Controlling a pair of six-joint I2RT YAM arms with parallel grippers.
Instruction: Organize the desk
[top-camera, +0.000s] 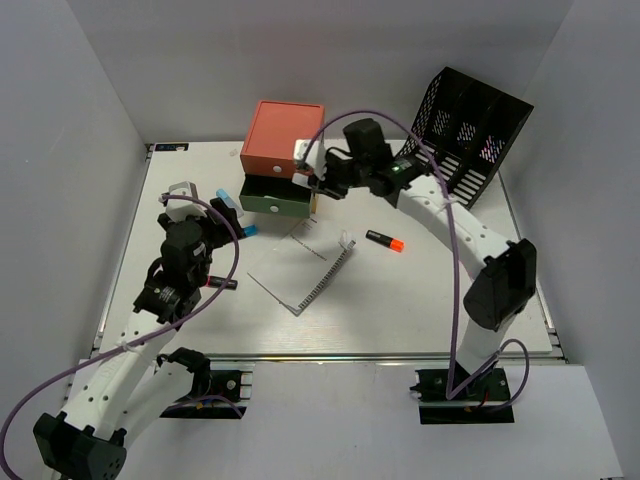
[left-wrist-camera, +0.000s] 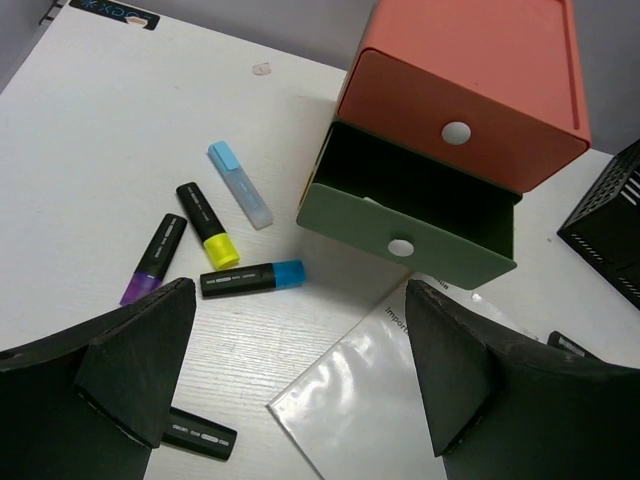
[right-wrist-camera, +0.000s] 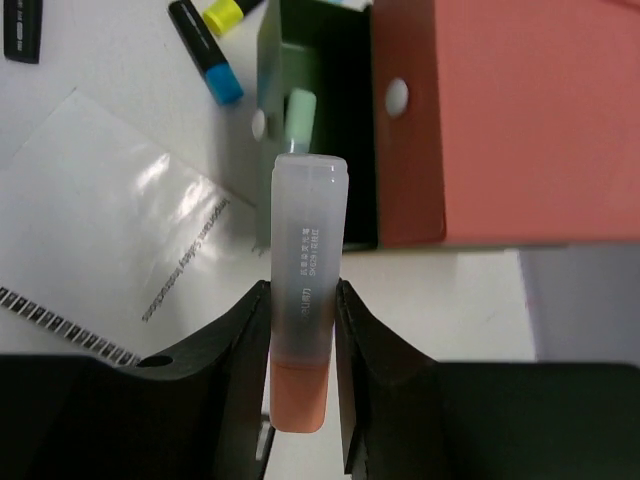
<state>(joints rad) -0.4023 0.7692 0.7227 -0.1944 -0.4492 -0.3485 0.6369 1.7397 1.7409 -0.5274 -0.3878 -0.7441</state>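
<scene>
Left gripper hangs over the left part of the desk, fingers spread wide, nothing between them. In the left wrist view four pens lie close together on the desk ahead of it:
- purple pen, farthest left
- yellow pen, just beside it
- light-blue pen, next over
- blue pen, lying crosswise below them

A black pen lies apart, under the left finger.

Notebook lies flat mid-desk with a shiny clear cover and its spiral on the right edge. One corner reaches toward the drawer box.

The box sits at the back centre of the desk. Its orange top drawer is shut. The green drawer below it is pulled out, and the right wrist view shows a pale green pen lying inside.

Right gripper is at the green drawer's right end, pinching an orange marker between both fingers. The marker's clear cap points at the open drawer and its orange end sits between the fingers. Cannot tell if the cap touches the drawer.

A black-orange pen lies alone on the desk right of the notebook. The mesh rack stands at the back right corner.
</scene>
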